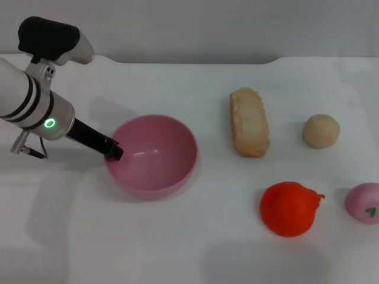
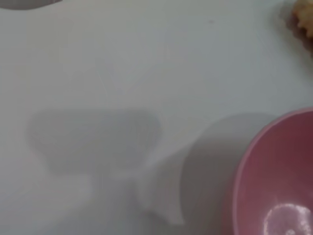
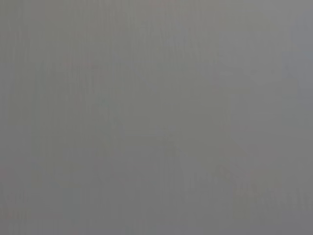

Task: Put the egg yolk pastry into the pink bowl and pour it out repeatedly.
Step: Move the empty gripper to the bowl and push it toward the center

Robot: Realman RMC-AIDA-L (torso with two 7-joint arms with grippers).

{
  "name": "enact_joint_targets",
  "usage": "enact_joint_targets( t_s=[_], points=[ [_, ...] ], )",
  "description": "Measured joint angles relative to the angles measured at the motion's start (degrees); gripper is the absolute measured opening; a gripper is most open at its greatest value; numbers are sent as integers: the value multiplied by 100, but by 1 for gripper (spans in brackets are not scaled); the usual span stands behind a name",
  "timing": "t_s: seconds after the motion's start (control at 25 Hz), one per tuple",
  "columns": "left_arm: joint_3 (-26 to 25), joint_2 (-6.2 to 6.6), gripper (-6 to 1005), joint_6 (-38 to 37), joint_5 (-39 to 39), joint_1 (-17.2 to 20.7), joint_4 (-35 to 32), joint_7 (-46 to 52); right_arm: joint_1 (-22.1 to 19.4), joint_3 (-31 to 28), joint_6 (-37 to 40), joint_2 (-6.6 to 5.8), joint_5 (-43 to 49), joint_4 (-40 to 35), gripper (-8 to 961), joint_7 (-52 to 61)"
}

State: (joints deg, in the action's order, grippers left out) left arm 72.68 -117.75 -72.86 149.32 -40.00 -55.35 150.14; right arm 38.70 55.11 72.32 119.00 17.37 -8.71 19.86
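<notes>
My left gripper [image 1: 115,149] pinches the near-left rim of the pink bowl [image 1: 155,155] on the white table [image 1: 177,236].

The bowl sits upright and holds nothing; my black fingertips close on its rim, one inside and one outside. The egg yolk pastry [image 1: 321,131] lies well apart on the right side of the table, just to the right of the long crusty bread [image 1: 249,122]. In front of these rest an orange-red fruit [image 1: 289,208] and a small pink fruit [image 1: 365,203] with a green mark. My left wrist view shows the bowl's edge [image 2: 274,171] over bare tabletop, with a corner of the bread far off. My right arm is out of sight; its wrist view shows only flat grey.
</notes>
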Motion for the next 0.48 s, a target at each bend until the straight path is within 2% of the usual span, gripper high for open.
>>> enact_joint_targets(
  t_s=[0.2, 0.48],
  points=[
    [18, 15, 139, 64, 10, -19, -13, -17, 0, 0, 0, 0, -4, 0, 726, 0],
    [-46, 15, 83, 180, 8, -12, -25, -45, -17, -44, 0, -4, -23, -58, 726, 100]
  ],
)
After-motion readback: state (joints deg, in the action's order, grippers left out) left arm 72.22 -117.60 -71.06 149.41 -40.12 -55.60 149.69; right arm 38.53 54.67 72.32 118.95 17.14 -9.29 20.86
